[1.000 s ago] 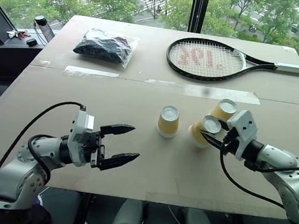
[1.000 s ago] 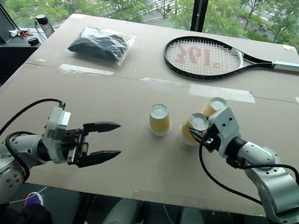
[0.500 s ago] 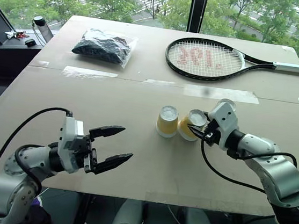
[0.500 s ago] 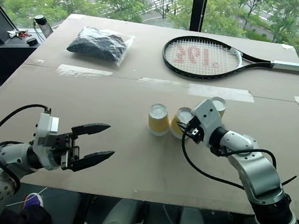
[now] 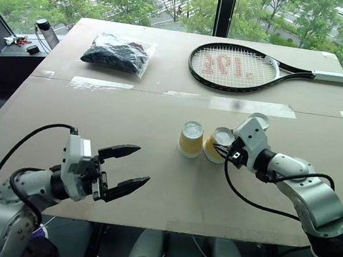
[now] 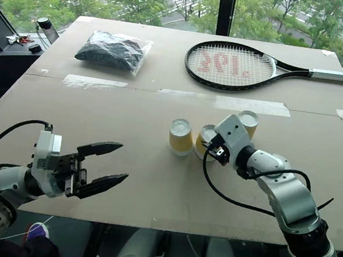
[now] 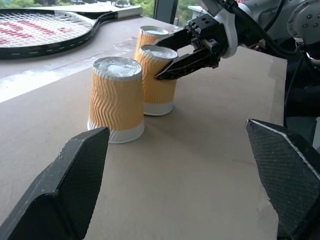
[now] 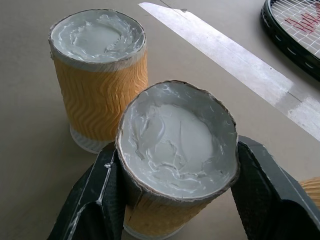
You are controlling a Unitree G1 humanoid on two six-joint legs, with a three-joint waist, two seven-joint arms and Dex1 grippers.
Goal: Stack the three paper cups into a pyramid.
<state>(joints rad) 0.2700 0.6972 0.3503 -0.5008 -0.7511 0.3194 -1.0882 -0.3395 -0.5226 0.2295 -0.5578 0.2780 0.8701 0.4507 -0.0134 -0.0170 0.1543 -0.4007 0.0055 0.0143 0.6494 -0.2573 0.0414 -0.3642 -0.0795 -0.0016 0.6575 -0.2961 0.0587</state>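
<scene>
centrally on the bench (image 5: 85, 125) stand three paper cups, each upside down, with wavy ribbed yellow-orange sides, a white rim band at the foot and a white base on top. left cup (image 5: 191, 139) stands alone; middle cup (image 5: 217, 145), just beside it, is clasped by the right gripper (image 5: 225, 153); third cup (image 5: 258, 121) sits behind that gripper. left gripper (image 5: 131, 168) hangs released, well apart. red strokes on the racket (image 5: 234, 66) strings are unreadable.

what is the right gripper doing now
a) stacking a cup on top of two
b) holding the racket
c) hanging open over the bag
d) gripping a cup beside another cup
d: the right gripper has its fingers clamped on a cup standing beside another cup.
</scene>
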